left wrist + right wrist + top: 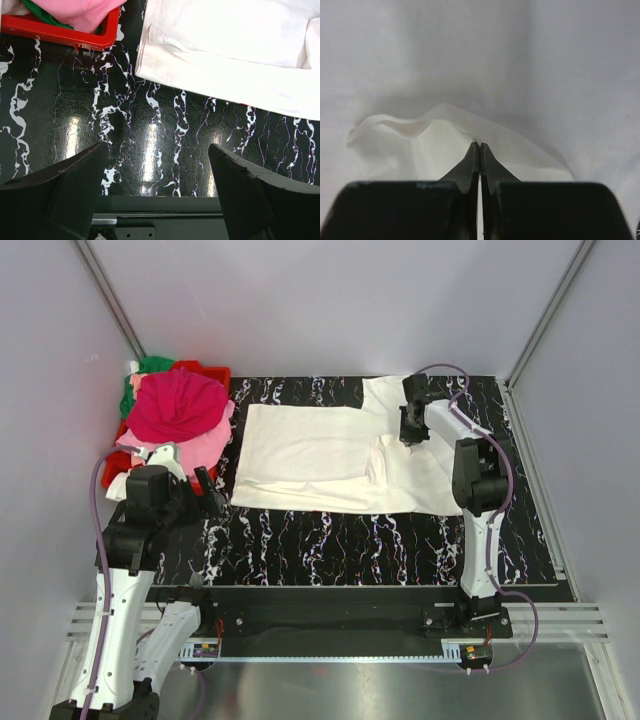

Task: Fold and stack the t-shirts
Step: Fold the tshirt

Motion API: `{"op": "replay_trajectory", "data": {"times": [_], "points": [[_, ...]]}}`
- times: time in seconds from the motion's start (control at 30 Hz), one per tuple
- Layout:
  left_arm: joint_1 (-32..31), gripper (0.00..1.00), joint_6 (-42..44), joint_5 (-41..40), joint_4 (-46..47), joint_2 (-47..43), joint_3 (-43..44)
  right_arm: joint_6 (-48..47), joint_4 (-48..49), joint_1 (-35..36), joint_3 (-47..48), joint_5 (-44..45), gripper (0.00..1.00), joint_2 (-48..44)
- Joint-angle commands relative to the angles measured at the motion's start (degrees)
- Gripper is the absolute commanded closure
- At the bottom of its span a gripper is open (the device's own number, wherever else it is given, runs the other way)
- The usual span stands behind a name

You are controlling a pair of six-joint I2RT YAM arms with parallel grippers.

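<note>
Bin: the red plastic bin (217, 373) sits at the table's far left and it is heaped over the rim.
Contents: the magenta t-shirt (178, 405) domes on top, the pink t-shirt (203, 445) spills below it, and the green t-shirt (150, 366) peeks out at the back.
White t-shirt (305, 450): out of the bin, it is spread mid-table. The smooth matte cloth is partly folded, with soft layered edges.
Table (330, 540): glossy black, veined white like marble.
Right gripper (480, 147): fingers pressed tight together, pinching a raised ridge of the white t-shirt near its far right part.
Left gripper (157, 150): jaws wide apart over bare table beside the bin, holding nothing.
</note>
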Motion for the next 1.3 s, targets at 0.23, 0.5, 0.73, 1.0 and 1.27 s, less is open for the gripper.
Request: {"op": "replay_trajectory", "data": {"times": [0.23, 0.5, 0.73, 1.0, 1.27], "points": [[0.2, 0.12, 0.1, -0.7, 2.5, 1.2, 0.0, -7.6, 1.2, -0.2, 17.6, 12.6, 0.95, 7.2], [0.2, 0.12, 0.3, -0.5, 2.2, 3.5, 0.2, -8.4, -5.0, -0.5, 37.0, 15.8, 0.15, 19.6], [0.2, 0.12, -3.3, 1.2, 4.6, 5.6, -1.3, -2.6, -2.9, -0.9, 17.3, 19.5, 0.03, 0.5], [-0.5, 0.11, -12.8, 7.0, 12.6, 13.8, -4.7, 17.8, -8.7, -11.0, -19.2, -4.2, 0.0, -29.6], [-3.1, 0.09, -19.1, 7.8, 22.5, 27.7, -8.6, 24.5, -4.7, -19.4, -43.8, -14.7, 0.0, -38.8]]}}
